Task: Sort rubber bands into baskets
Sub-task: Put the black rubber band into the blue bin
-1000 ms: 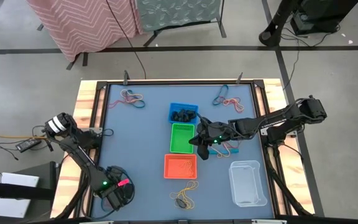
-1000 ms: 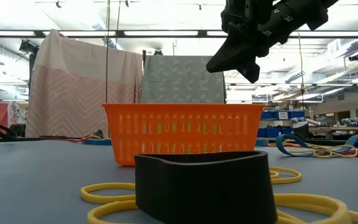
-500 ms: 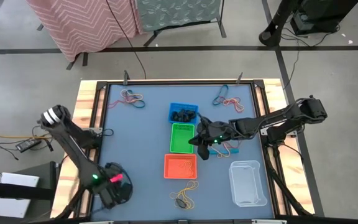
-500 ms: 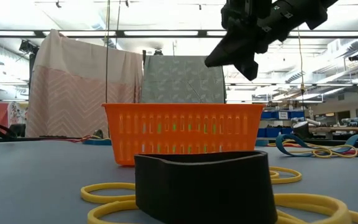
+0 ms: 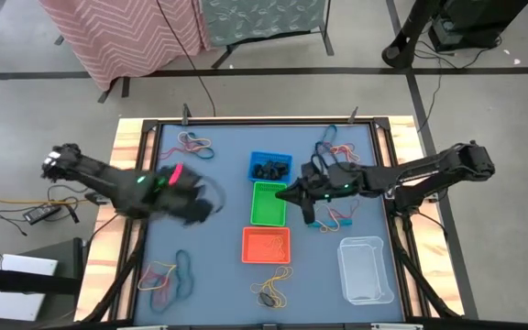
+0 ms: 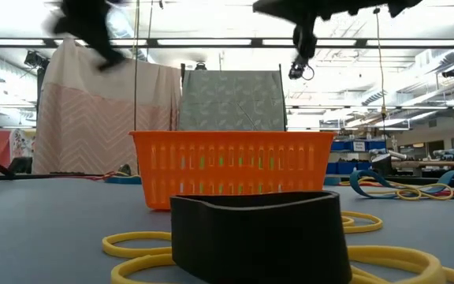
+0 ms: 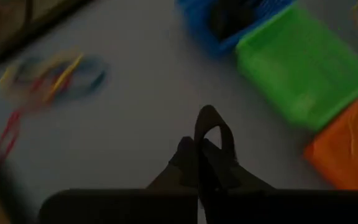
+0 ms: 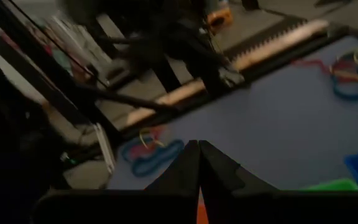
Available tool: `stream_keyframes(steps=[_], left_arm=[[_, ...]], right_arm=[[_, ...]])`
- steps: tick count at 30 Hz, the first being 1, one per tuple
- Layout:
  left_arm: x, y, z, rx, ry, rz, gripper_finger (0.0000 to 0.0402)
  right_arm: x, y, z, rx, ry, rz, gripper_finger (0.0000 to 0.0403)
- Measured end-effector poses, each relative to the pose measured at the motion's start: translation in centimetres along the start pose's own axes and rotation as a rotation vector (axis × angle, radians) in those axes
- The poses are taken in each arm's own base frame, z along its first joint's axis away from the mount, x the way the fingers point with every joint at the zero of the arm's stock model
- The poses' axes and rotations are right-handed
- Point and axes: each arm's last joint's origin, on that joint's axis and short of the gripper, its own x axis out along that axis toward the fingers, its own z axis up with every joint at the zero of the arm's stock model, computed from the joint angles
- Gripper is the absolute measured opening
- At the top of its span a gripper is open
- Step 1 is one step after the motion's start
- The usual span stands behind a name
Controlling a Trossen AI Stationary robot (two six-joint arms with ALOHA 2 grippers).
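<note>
My left gripper [image 5: 200, 205] is in the air over the table's left half, left of the green basket [image 5: 269, 203], and shut on a black rubber band [image 7: 215, 132]. My right gripper [image 5: 287, 194] is shut and empty, raised over the green basket's right rim. The blue basket [image 5: 270, 166] holds black bands. The orange basket [image 5: 267, 245] holds thin yellow bands. The clear tub [image 5: 366, 269] stands at the near right. Loose bands [image 5: 335, 218] lie in piles near left [image 5: 168, 275], far left [image 5: 195, 144], far right [image 5: 333, 142], beside the green basket and near the middle [image 5: 271, 291]. My left gripper pinches the black band between its two shut fingertips [image 7: 194, 163]. A short loop of the band [image 7: 219, 127] stands out beyond the tips, lifted clear of the table. Which part lies between the fingers is hidden by them.
The three small baskets stand in a row down the table's middle. In the low view a wide black band [image 6: 258, 237] on yellow bands lies in front of the orange basket [image 6: 231, 167]. A raised black frame [image 5: 131, 174] runs round the blue table.
My left gripper has swung up from the near left corner toward the far edge and right, toward the baskets, carrying the black band; the pile it hid at the near left now shows. My right gripper has risen over the green basket and tipped toward level.
</note>
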Motion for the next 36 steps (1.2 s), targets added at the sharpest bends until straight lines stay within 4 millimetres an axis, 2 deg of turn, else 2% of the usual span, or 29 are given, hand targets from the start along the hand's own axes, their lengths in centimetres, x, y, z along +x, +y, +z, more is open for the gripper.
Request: stream_keyframes(steps=[4, 8, 10, 14, 18, 22, 27, 30, 33, 36], left_arm=[[6.5, -0.7, 4.9, 0.083, -0.167, -0.175, 0.0001], [12.0, 0.8, 9.9, 0.108, -0.317, -0.211, 0.0001], [14.4, 1.4, 11.7, 0.131, -0.34, -0.221, 0.0001], [18.4, 1.6, 13.4, 0.186, -0.268, -0.328, 0.001], [21.2, 0.8, 13.0, 0.219, -0.099, -0.436, 0.0033], [22.2, -0.1, 12.2, 0.294, -0.027, -0.431, 0.0065], [21.8, -0.2, 12.1, 0.35, -0.029, -0.428, 0.0132], [21.4, -0.1, 12.2, 0.35, -0.026, -0.424, 0.018], [20.8, 0.1, 12.2, 0.355, 0.06, -0.415, 0.0225], [18.9, 0.5, 12.7, 0.359, 0.2, -0.473, 0.0254]], right_arm=[[-1.6, 0.7, 1.4, 0.006, -0.071, 0.039, 0.0019], [-3.1, 1.3, 2.8, 0.011, -0.168, 0.045, 0.0015], [-3.7, 1.4, 3.2, 0.015, -0.206, 0.02, 0.0014], [-4.1, 1.5, 3.5, 0.02, -0.242, -0.008, 0.002], [-4.1, 1.6, 3.5, 0.02, -0.24, -0.004, 0.0023], [-4.1, 1.7, 3.4, 0.019, -0.238, 0.0, 0.0019], [-4.1, 1.5, 3.4, 0.02, -0.249, -0.028, 0.0025], [-4.1, 1.3, 3.4, 0.008, -0.255, -0.061, 0.0044], [-4.1, 1.3, 3.4, 0.017, -0.251, -0.064, 0.0074], [-4.0, 1.8, 2.9, 0.054, -0.203, -0.013, 0.0107]])
